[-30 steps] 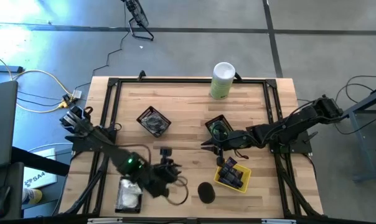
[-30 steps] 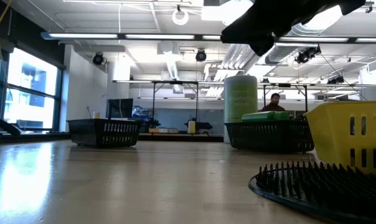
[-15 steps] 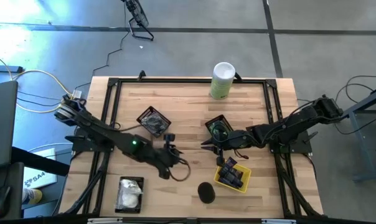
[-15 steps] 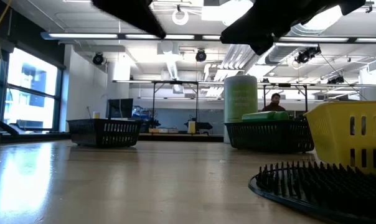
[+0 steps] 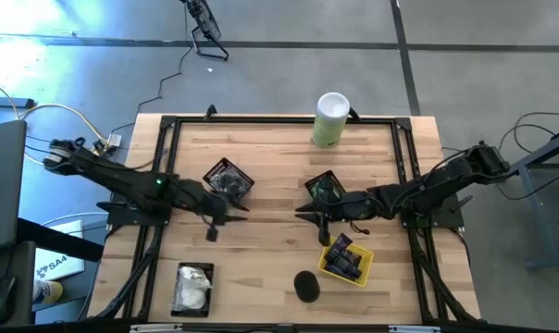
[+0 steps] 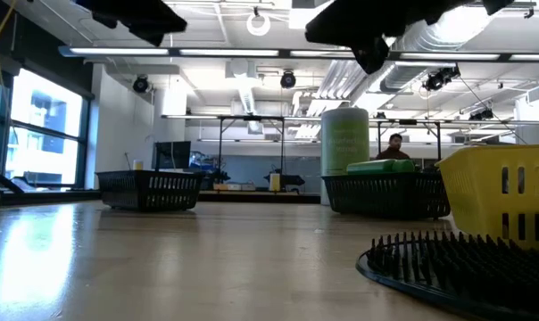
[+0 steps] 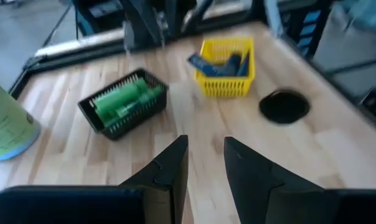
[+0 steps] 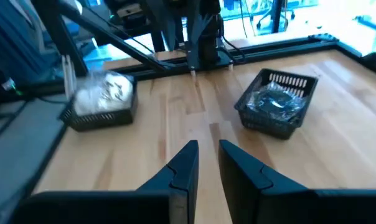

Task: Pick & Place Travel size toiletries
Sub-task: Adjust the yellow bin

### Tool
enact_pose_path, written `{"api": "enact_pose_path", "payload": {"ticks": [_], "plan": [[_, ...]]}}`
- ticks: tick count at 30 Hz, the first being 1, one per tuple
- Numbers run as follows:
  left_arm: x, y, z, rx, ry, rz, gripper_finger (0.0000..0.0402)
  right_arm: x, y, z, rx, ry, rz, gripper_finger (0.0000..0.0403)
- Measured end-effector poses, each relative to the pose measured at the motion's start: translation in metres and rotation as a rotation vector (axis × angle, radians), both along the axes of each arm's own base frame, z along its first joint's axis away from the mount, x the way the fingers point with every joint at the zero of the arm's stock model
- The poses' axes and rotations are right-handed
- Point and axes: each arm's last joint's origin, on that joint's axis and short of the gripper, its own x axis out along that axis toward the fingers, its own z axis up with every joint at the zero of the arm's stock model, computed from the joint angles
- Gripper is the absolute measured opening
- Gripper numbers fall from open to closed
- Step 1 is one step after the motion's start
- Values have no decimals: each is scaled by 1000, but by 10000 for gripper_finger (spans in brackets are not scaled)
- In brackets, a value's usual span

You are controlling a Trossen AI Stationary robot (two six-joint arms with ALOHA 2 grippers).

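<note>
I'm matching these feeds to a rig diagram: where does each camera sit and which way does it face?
High view: overhead, straight down on the table; both arms show.
Low view: tabletop height, level toward the room; arms overhead, yellow basket near.
Left wrist view: on the left arm, past the left claw at the green-bottle basket.
Right wrist view: on the right arm, past the right claw at two black baskets.
Shared: the high and left wrist views both show the black disc.

Both end effectors — left [image 5: 226,215], right [image 5: 304,212] — aloft, fingers seemingly slightly apart, empty.
</note>
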Motion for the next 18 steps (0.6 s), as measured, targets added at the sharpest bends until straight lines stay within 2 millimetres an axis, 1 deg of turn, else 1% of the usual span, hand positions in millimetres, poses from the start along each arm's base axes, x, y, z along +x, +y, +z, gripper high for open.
{"api": "enact_pose_path", "payload": {"ticks": [2, 5, 9, 12, 16, 18], "plan": [[-12, 7, 3, -26, -40, -19, 100, 2, 2, 7, 46, 7, -7, 53], [-28, 15, 7, -53, -94, -36, 100, 6, 8, 23, 99, 47, 9, 43], [-45, 20, 6, -71, -135, -51, 100, 9, 19, 40, 88, 107, 9, 20], [-55, 22, 4, -90, -162, -51, 100, 13, 28, 50, 105, 106, -21, 6], [-66, 24, 5, -137, -194, -45, 100, 19, 41, 55, 246, 108, -76, 3], [-70, 25, 5, -140, -192, -44, 100, 20, 49, 52, 321, 120, -107, 3]]}}
